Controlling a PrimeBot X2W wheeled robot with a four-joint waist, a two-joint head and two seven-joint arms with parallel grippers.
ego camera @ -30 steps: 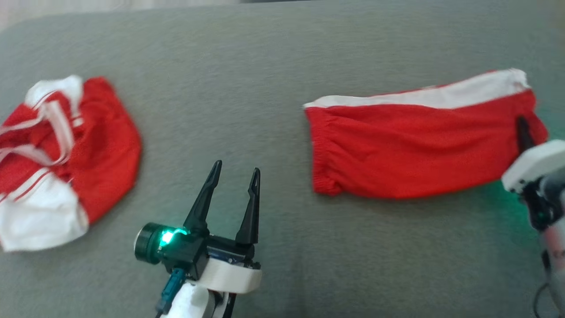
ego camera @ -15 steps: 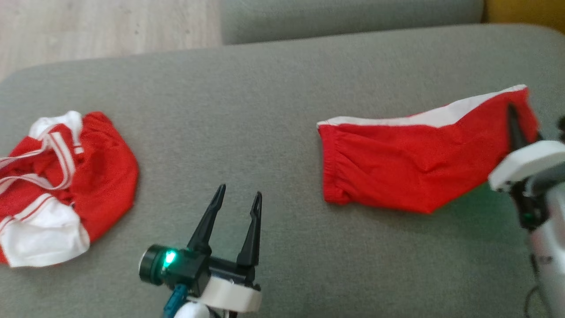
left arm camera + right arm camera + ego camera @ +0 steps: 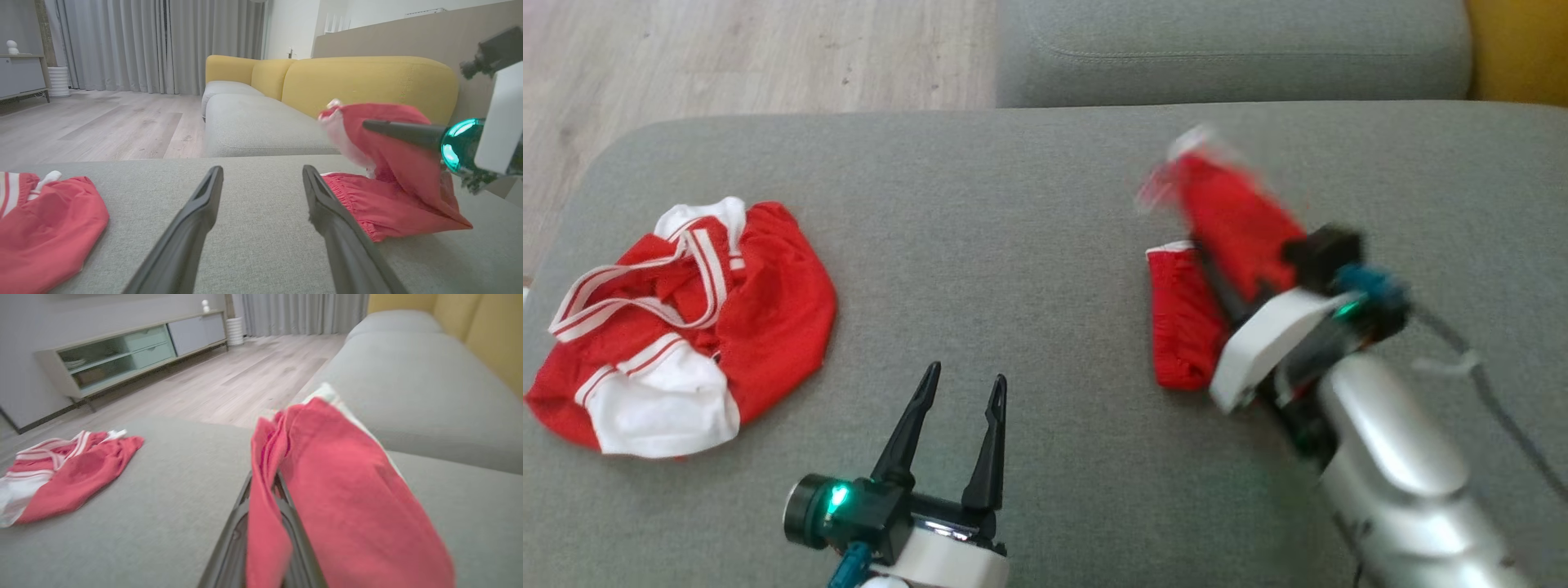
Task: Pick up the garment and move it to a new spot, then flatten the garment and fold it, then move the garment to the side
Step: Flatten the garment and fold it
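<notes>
While its gathered waistband end lies on the right of the sofa (image 3: 1029, 204), the garment (image 3: 1225, 220), red with a white side stripe, rises blurred and doubled back over itself. The right gripper (image 3: 367, 126) is clamped tight on that raised end; the left gripper (image 3: 965, 376) hovers wide apart, empty.

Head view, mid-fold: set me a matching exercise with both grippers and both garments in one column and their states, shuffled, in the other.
Things:
1. left gripper
2. right gripper
3. red shorts
4. red-and-white garment

States:
A. crumpled in a heap at the left of the cushion
B. open, holding nothing
C. shut on cloth
D. one end raised, the other end lying on the cushion

Pairs: 1-B, 2-C, 3-D, 4-A
</notes>
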